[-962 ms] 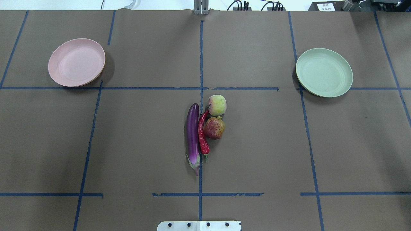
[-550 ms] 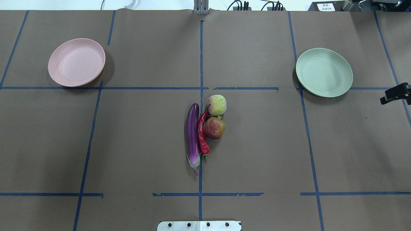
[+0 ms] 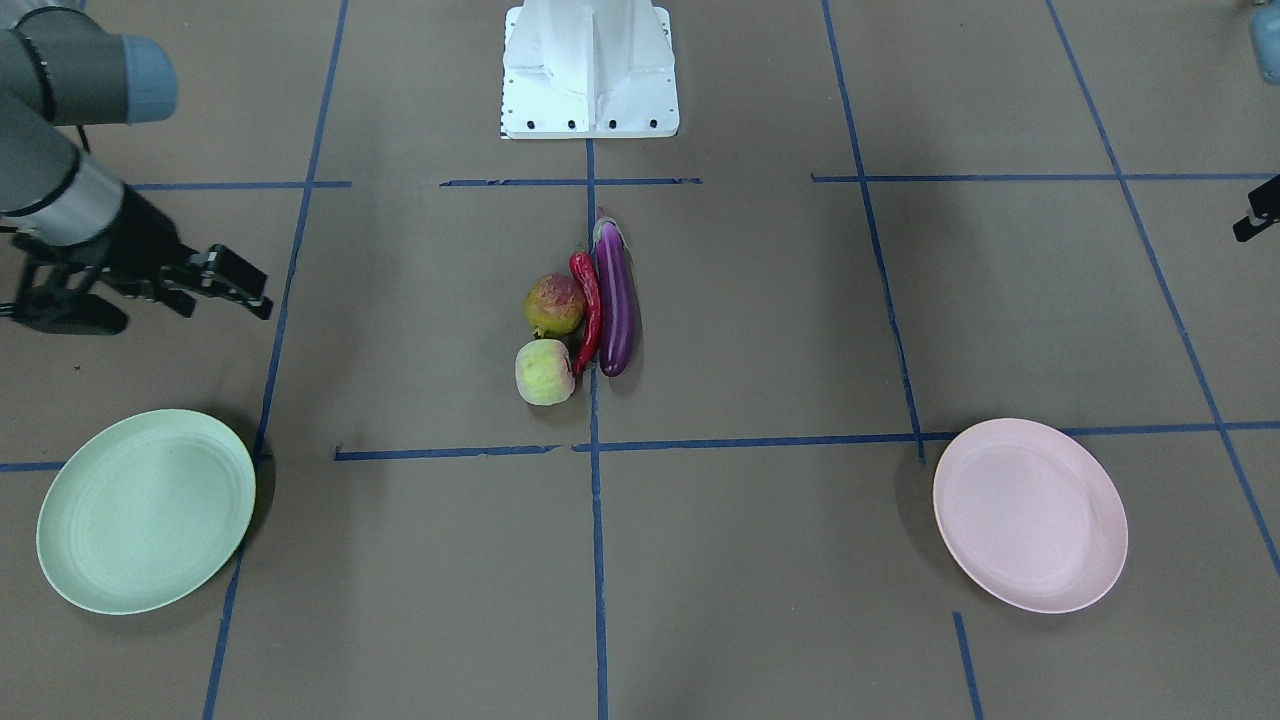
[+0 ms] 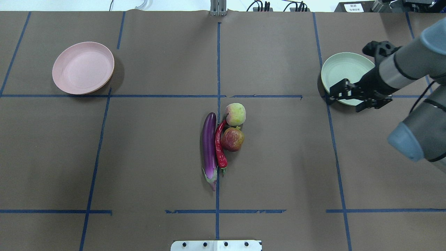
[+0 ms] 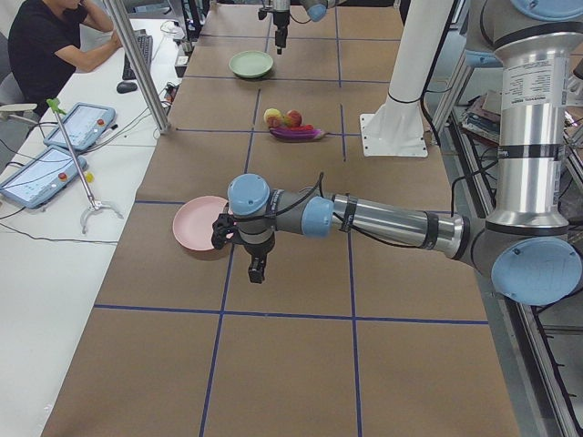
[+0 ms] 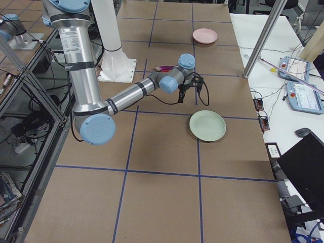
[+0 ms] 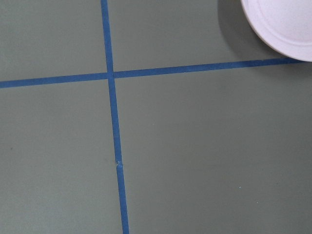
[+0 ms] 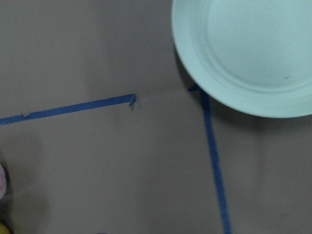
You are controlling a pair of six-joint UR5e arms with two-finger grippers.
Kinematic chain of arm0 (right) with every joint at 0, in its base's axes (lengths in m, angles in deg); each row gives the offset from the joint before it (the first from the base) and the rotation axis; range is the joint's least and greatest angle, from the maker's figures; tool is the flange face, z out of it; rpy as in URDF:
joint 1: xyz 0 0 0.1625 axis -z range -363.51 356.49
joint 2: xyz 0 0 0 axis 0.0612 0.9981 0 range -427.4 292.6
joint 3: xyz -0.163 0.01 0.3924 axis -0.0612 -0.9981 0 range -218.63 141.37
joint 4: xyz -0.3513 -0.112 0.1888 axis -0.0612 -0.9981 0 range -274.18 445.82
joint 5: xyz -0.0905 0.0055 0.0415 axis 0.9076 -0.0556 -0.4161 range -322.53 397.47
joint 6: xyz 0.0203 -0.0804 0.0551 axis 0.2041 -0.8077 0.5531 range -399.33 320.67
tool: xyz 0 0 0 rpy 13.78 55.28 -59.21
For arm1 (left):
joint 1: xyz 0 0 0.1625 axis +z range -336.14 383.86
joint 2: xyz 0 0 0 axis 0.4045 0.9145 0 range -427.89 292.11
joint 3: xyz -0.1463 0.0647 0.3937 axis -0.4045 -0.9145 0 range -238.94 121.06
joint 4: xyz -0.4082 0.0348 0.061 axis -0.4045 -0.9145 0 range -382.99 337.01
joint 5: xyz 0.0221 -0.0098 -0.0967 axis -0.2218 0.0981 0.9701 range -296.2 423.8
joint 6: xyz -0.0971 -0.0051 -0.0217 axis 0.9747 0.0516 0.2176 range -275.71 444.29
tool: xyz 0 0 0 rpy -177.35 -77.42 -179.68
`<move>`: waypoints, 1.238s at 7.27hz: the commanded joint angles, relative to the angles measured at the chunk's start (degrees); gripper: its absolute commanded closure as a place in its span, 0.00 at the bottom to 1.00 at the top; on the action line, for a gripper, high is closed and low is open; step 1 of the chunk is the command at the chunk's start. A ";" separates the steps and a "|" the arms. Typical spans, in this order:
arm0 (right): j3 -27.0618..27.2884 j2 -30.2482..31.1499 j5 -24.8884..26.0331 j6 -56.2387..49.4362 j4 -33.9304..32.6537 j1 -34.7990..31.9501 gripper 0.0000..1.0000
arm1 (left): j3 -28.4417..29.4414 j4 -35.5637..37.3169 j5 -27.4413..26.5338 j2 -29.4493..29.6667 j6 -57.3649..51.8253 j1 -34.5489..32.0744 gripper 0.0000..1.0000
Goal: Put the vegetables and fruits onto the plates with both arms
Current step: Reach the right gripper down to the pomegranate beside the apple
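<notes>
The purple eggplant (image 4: 209, 146), red chili (image 4: 219, 144), reddish pomegranate-like fruit (image 4: 232, 139) and pale peach (image 4: 236, 114) lie touching one another at the table's middle. The pink plate (image 4: 83, 68) sits far left and the mint green plate (image 4: 343, 69) far right, both bare. My right gripper (image 4: 345, 101) hangs open and empty over the table just off the green plate's near left rim. My left gripper (image 5: 258, 269) points down beside the pink plate (image 5: 199, 223). Only a sliver of the left gripper shows in the front view (image 3: 1258, 215), so I cannot tell if it is open.
The white base block (image 3: 590, 70) stands at the robot's edge of the table. Blue tape lines cross the brown cover. An operator (image 5: 46, 45) sits at a side table with tablets (image 5: 77, 123) beyond the far edge.
My right arm has come in from the right edge and moved left and forward to just short of the green plate's rim. The produce and plates have not moved.
</notes>
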 commanded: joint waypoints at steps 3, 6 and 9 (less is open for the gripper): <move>-7.63 -16.46 14.55 30.27 -0.31 16.75 0.00 | 0.06 -0.03 0.09 0.16 0.00 0.68 0.00; -17.25 -23.79 19.49 34.90 -0.23 19.67 0.00 | 0.85 -0.03 3.78 0.16 0.00 0.77 0.00; -17.25 -24.76 19.67 37.19 -0.14 21.25 0.00 | 0.76 -0.03 3.78 0.16 0.00 0.77 0.00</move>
